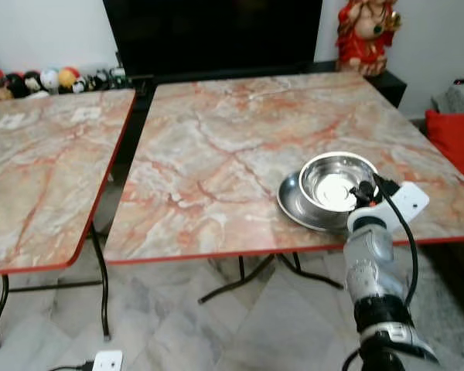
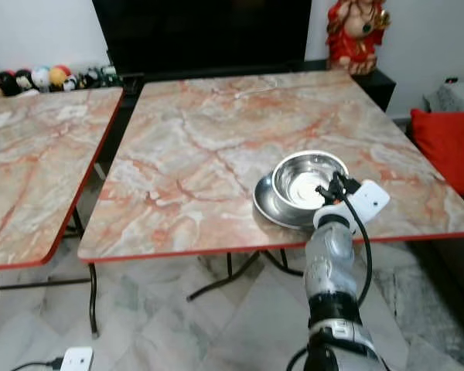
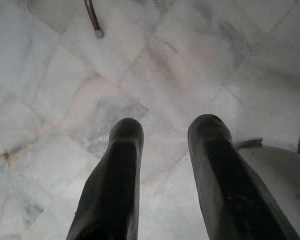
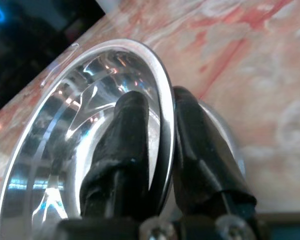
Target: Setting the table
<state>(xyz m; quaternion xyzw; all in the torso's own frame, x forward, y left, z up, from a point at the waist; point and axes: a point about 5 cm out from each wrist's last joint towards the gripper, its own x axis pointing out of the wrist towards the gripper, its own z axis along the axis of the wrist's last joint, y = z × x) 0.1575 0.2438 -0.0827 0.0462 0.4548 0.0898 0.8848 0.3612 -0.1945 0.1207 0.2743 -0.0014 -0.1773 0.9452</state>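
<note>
Where the right gripper (image 4: 160,130) reaches over the table's near edge by its near right corner, pinches the rim of the steel bowl (image 1: 336,179), one black finger (image 4: 122,150) inside the bowl and the other outside against its wall. Bowl is held just above a shallow steel plate (image 1: 294,205), upright, both close to the near edge of the marble-patterned table (image 1: 240,147) with its red trim. White wrist block and a black cable just beside the bowl on the side toward the right edge. Second table (image 1: 39,170) of the same pattern stands to the left, apart by a narrow gap. Dark screen (image 1: 213,35) behind the far edge, red figurine (image 1: 367,31) beyond the far right corner, row of small toys (image 1: 50,79) beyond the other table, red cushion (image 1: 456,139) off the right edge, white plug box (image 1: 107,360) on the floor. Bowl polished, mirror-bright, rounded, with a rolled rim and light glinting inside. Left gripper (image 3: 162,150) hangs over pale marble floor tiles (image 3: 165,65), fingers spread apart with nothing between them.
</note>
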